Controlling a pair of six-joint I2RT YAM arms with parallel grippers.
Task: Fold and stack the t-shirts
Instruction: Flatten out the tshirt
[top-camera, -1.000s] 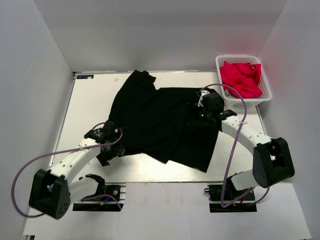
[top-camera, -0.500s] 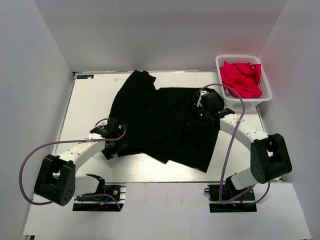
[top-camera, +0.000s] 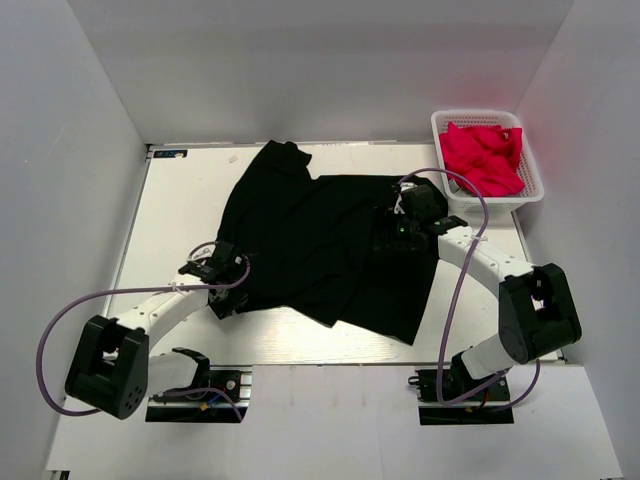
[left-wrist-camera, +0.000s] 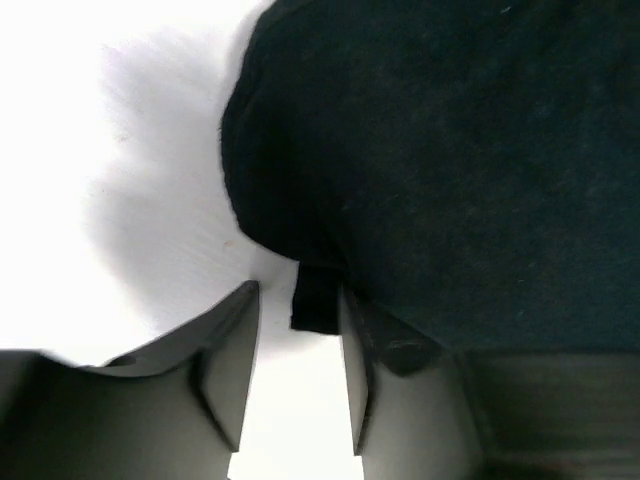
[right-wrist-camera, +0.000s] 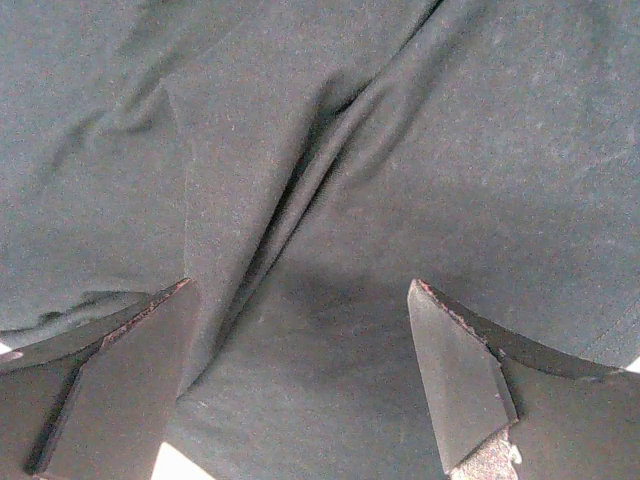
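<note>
Black t-shirt (top-camera: 320, 240) unfolded.
Cloth edge between left gripper's (left-wrist-camera: 297, 300) parted fingers; right gripper (right-wrist-camera: 300, 290) agape. Clamp fully before lifting.

You see the solid black cloth t-shirt (top-camera: 320, 245) spread, creased, across the white table (top-camera: 180, 215); the bright pinkish-red cloth shirts (top-camera: 485, 155) lie crumpled in the white slatted basket (top-camera: 478, 114), far right.
</note>
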